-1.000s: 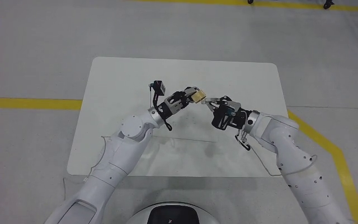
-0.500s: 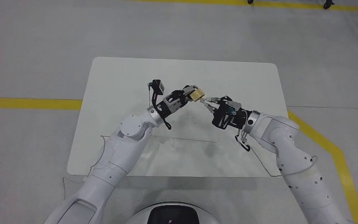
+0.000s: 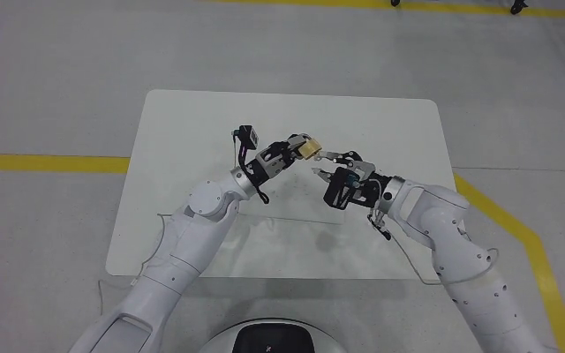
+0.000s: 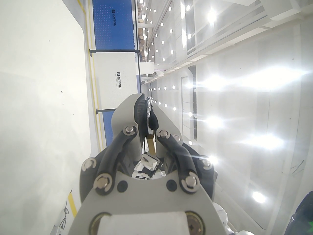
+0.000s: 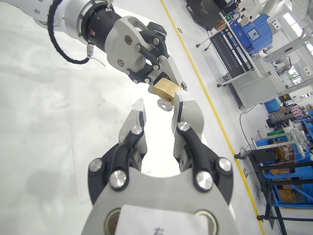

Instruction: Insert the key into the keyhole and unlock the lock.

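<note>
My left gripper is shut on a brass padlock and holds it above the middle of the white table. In the right wrist view a silver key sticks out of the keyhole in the padlock. My right gripper is open, its fingertips on either side of the key's head and just short of it, without gripping it. From above, the right gripper sits right beside the padlock. In the left wrist view a strip of brass from the padlock shows between the shut fingers.
The tabletop under both grippers is bare. Yellow floor lines run past the table. Racks and blue machines stand far off in the room behind.
My right gripper was shut on the key at the padlock; it has opened, let the key go and moved slightly to the left. The key stays in the lock. The left gripper has shifted slightly.
</note>
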`<state>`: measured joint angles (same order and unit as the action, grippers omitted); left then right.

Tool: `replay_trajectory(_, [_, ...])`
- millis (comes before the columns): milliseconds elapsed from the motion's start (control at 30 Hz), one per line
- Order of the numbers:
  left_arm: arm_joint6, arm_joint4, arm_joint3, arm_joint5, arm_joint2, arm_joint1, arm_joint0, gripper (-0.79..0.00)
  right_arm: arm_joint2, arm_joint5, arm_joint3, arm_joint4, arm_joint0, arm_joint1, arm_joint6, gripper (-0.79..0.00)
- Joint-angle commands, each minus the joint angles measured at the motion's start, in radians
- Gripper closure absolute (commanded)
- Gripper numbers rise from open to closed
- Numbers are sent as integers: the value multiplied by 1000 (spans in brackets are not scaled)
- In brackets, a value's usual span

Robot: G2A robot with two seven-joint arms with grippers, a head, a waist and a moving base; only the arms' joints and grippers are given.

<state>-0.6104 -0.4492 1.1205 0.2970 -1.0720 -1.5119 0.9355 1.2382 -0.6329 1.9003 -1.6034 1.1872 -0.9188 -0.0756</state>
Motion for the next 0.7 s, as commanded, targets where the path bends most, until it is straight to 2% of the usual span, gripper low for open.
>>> replay_trajectory(0, [-2, -3, -1, -1, 0, 0, 1, 0, -3, 3, 9, -12, -3, -1, -11, -283])
replay_trajectory(133, [-8, -6, -4, -5, 0, 0, -1, 0, -8, 6, 25, -26, -6, -3, -34, -268])
replay_trajectory(267, [-9, -5, -6, -3, 2, -1, -3, 0, -12, 4, 25, -31, -9, -6, -50, -175])
replay_trajectory(367, [-9, -5, -10, -2, 4, -2, -4, 0, -17, 1, 20, -31, -13, -8, -59, 0])
replay_trajectory(667, [-5, -3, -14, -1, 6, -3, -6, 0, -12, -3, 0, 11, -13, -13, -54, 0])
